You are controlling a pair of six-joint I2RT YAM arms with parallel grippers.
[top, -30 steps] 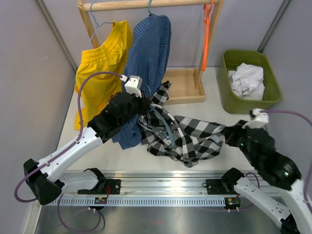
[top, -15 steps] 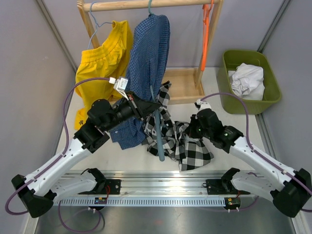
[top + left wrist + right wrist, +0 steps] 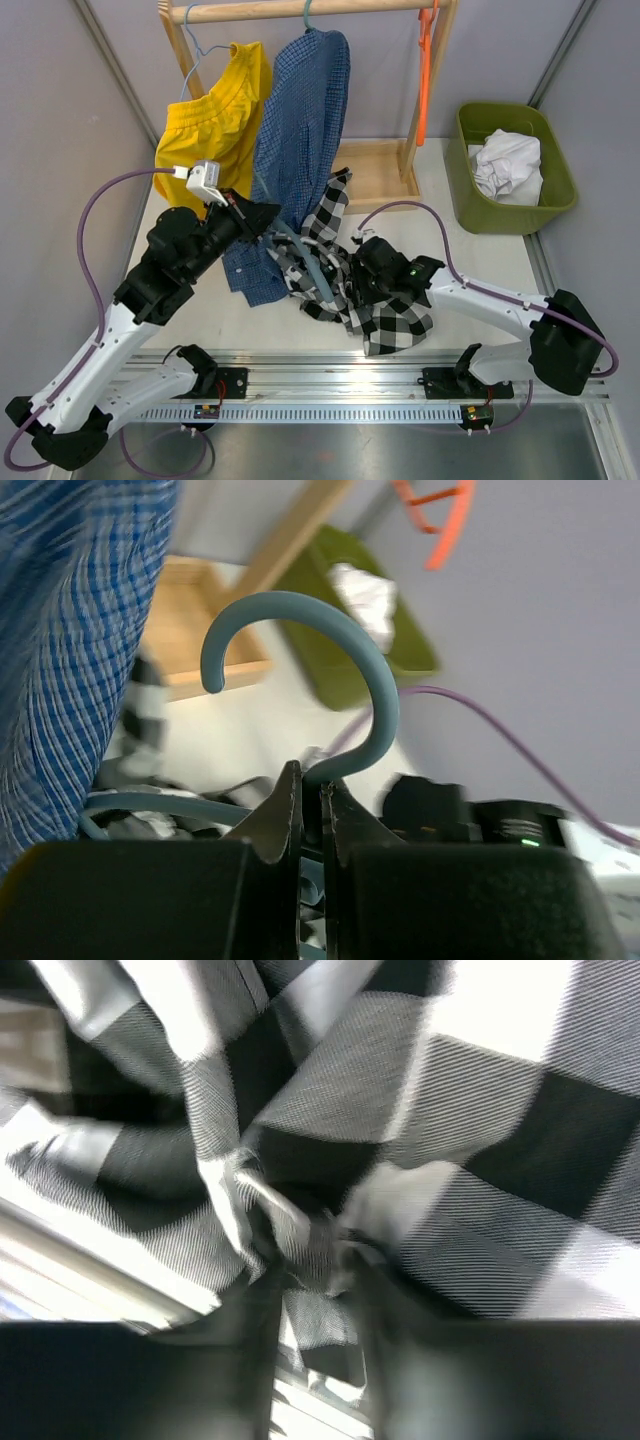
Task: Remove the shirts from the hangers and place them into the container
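On the table [image 3: 480, 270] the rail frame [image 3: 300, 10] stands at 12 o'clock, on its base tray [image 3: 385, 180]. From the rail hang a garment [image 3: 215, 120] at 11 o'clock, a shirt [image 3: 305, 110] just right of it, and a bare hanger [image 3: 427, 70] at the right end. The container [image 3: 500, 216] sits at 2 o'clock, right of the tray, with a second shirt [image 3: 508, 165] inside. A third shirt [image 3: 395, 315] lies heaped at the centre, in front of the rail, with a second hanger [image 3: 312, 268] in its left part.

- Overhead view: bright, even light, sharp throughout; only soft shadows lie on the worktop [image 3: 500, 262].
- Left wrist: grey hanger [image 3: 384, 686] crisp, blue shirt [image 3: 70, 630] mostly clear, left fingers [image 3: 268, 822] black silhouettes.
- Right wrist: heavy motion blur, whites of the plaid shirt [image 3: 480, 1090] glaring.
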